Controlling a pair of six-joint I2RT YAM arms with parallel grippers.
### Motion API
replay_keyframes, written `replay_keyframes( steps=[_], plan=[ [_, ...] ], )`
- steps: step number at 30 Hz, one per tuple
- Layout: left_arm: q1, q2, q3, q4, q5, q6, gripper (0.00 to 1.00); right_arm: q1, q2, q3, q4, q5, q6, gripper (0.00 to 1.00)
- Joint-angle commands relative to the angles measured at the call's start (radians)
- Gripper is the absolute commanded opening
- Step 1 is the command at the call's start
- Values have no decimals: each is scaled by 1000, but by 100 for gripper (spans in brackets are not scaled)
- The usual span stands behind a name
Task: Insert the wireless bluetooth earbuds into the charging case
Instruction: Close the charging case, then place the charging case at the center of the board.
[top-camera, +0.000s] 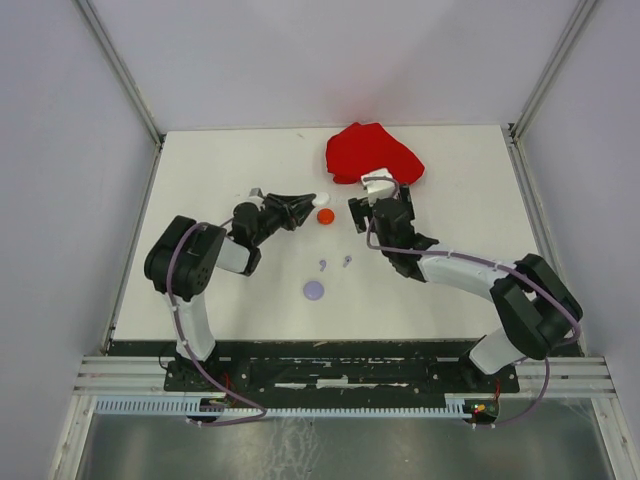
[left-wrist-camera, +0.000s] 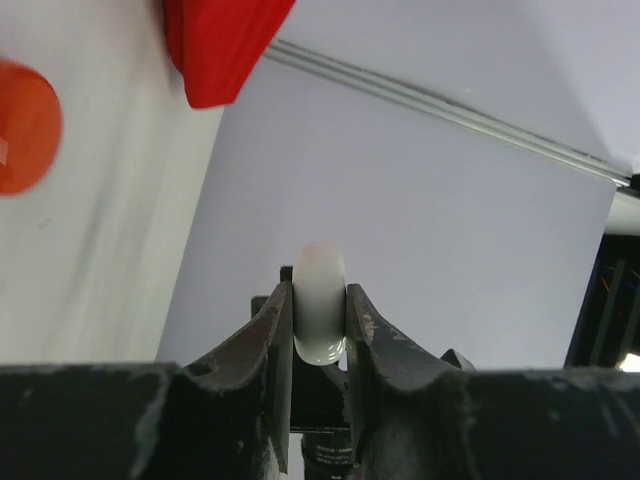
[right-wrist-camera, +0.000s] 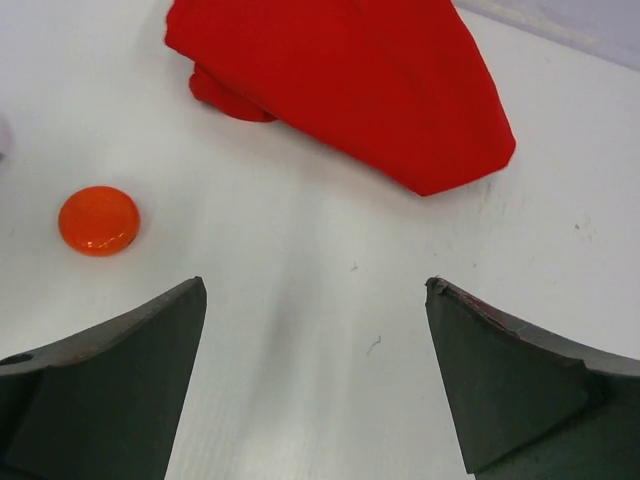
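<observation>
My left gripper (top-camera: 312, 203) is shut on a white round charging case (top-camera: 321, 198), which stands on edge between the fingers (left-wrist-camera: 270, 330) in the left wrist view (left-wrist-camera: 320, 300). An orange-red round case (top-camera: 325, 215) lies on the table just below it and also shows in the right wrist view (right-wrist-camera: 98, 220). Two tiny pale earbuds (top-camera: 323, 265) (top-camera: 346, 261) lie nearer the arms, with a lilac round case (top-camera: 314, 290) below them. My right gripper (top-camera: 378, 195) (right-wrist-camera: 315, 290) hangs open over bare table, to the right of the orange-red case, with nothing between its fingers.
A crumpled red cloth (top-camera: 372, 153) lies at the back of the table, just beyond the right gripper, and fills the top of the right wrist view (right-wrist-camera: 350, 85). Its corner shows in the left wrist view (left-wrist-camera: 220, 45). Grey walls enclose the white table (top-camera: 200, 180).
</observation>
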Motion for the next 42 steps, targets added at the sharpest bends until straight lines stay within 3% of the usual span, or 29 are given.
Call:
replay_keyframes(
  steps=[1, 6, 15, 21, 30, 38, 42],
  plan=[
    [75, -29, 0, -70, 17, 204, 3, -55, -100, 55, -274, -86, 203, 99],
    [107, -73, 1, -244, -23, 375, 3, -59, -95, 145, -454, -205, 195, 99],
    [109, -97, 79, -525, -97, 639, 3, -58, -59, 206, -528, -353, 228, 99],
    [110, -101, 113, -619, -136, 723, 5, -55, -25, 261, -619, -443, 217, 99],
    [109, -66, 131, -640, -133, 747, 29, 26, -20, 240, -669, -555, 221, 99],
    [110, -68, 143, -672, -135, 770, 49, 111, -23, 169, -665, -544, 252, 99],
    [109, -81, 143, -685, -137, 776, 54, 142, -29, 132, -654, -526, 267, 99]
  ],
)
